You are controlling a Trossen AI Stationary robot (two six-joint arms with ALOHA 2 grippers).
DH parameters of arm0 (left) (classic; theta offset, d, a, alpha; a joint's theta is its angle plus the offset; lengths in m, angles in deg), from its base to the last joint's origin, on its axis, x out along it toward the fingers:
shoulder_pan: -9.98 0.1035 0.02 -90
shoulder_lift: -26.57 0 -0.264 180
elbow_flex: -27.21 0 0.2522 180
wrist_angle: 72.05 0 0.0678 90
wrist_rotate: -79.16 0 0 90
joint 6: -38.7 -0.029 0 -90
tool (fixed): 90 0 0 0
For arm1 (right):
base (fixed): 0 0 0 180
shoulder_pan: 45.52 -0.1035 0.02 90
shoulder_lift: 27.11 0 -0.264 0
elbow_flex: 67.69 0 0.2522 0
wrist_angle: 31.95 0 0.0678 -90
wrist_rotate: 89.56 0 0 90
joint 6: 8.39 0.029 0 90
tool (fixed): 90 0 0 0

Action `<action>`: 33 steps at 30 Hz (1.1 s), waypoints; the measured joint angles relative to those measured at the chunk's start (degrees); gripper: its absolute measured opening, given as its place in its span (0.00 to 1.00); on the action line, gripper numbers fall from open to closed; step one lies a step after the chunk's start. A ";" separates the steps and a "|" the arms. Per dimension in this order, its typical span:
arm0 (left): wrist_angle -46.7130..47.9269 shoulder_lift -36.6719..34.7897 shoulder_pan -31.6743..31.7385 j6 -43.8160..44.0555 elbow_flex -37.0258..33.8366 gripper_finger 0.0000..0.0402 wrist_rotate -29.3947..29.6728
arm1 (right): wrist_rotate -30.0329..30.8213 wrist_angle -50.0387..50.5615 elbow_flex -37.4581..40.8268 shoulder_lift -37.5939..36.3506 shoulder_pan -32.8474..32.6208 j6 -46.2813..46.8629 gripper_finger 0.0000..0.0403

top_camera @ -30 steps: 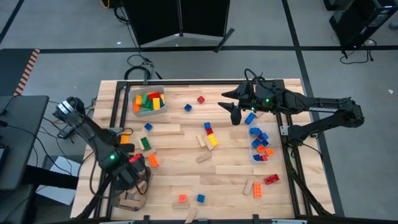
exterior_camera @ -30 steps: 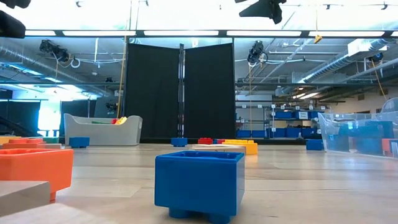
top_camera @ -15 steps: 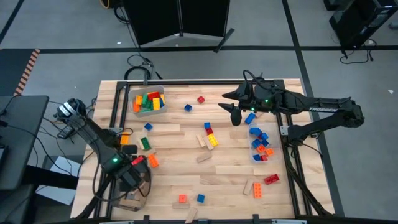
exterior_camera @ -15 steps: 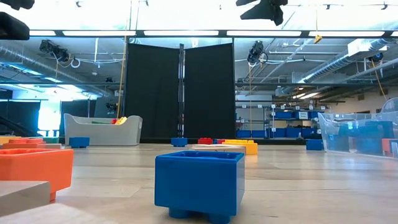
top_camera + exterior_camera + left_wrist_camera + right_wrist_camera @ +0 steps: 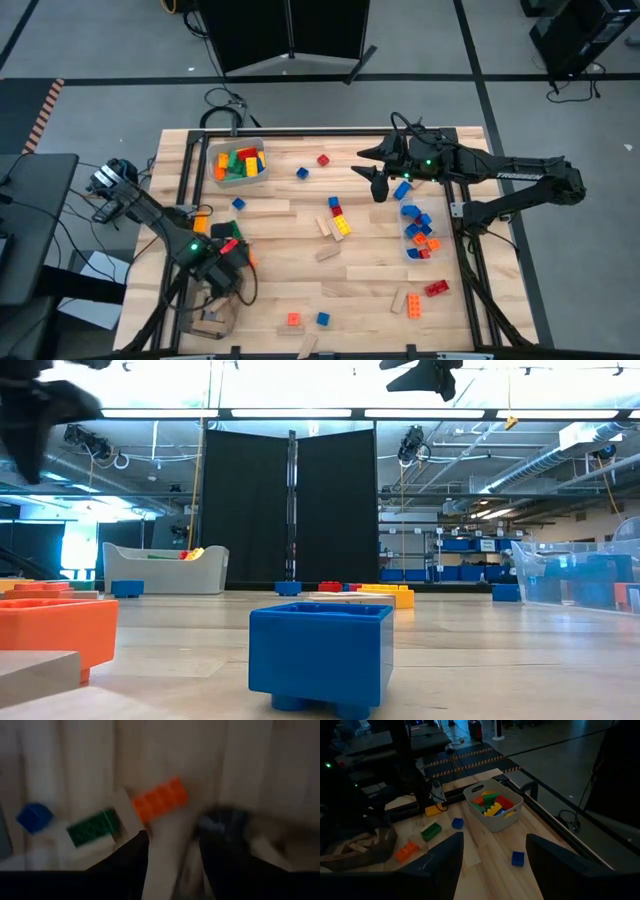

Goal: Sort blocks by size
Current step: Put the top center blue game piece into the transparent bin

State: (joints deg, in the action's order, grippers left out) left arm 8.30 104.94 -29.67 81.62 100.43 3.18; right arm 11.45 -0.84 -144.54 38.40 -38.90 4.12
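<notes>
Wooden table (image 5: 300,290): the blocks lie scattered over it, with three bins at its edges (I'm going from the biggest thing down).
Grey bin (image 5: 238,165): at the far left corner, already holding yellow, red, green and orange bricks.
Clear bin (image 5: 420,230): at the right edge, holding blue, orange and red bricks.
Left-corner bin (image 5: 212,318): holds tan wooden pieces, half hidden under my left arm.
Right gripper (image 5: 377,188): hangs over the far right of the table near a blue brick (image 5: 402,190), fingers spread with nothing between them in its wrist view.
Left gripper (image 5: 172,852): low over the near left, fingers apart and empty, just short of the orange brick (image 5: 160,799).
Orange brick handling: I judge it light, rigid and a bit slick (hollow plastic); I would pinch it across the smooth long sides, not over the studs.
Green brick (image 5: 94,827): close beside the orange one, a tan wooden piece (image 5: 125,812) between them, so a wide grab could catch that too.
Wooden pieces handling: probably light, stiff, and less slippery; take them across the narrow width.
Hard to make out: my left wrist view is smeared and dark, and the dark blob (image 5: 222,822) beside the fingers I cannot identify.
</notes>
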 joint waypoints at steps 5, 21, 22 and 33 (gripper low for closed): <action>-1.06 0.00 5.70 -2.40 2.79 0.46 7.89 | 0.00 -0.01 0.00 0.00 0.00 2.02 0.57; -8.20 -8.47 17.39 -13.71 3.72 0.46 34.57 | 0.00 -5.72 -0.02 0.02 -0.27 5.44 0.57; -12.37 -8.87 18.37 -17.21 3.04 0.46 32.72 | 0.09 -6.71 -0.02 0.25 -0.27 5.42 0.57; -40.81 -15.37 36.93 -39.36 -9.56 0.46 -1.15 | 4.27 1.09 -9.13 12.46 -0.24 8.18 0.57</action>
State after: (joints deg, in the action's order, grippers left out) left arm -32.51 89.56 7.26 42.26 90.87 2.02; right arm 15.72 0.26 -153.67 50.87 -39.14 12.30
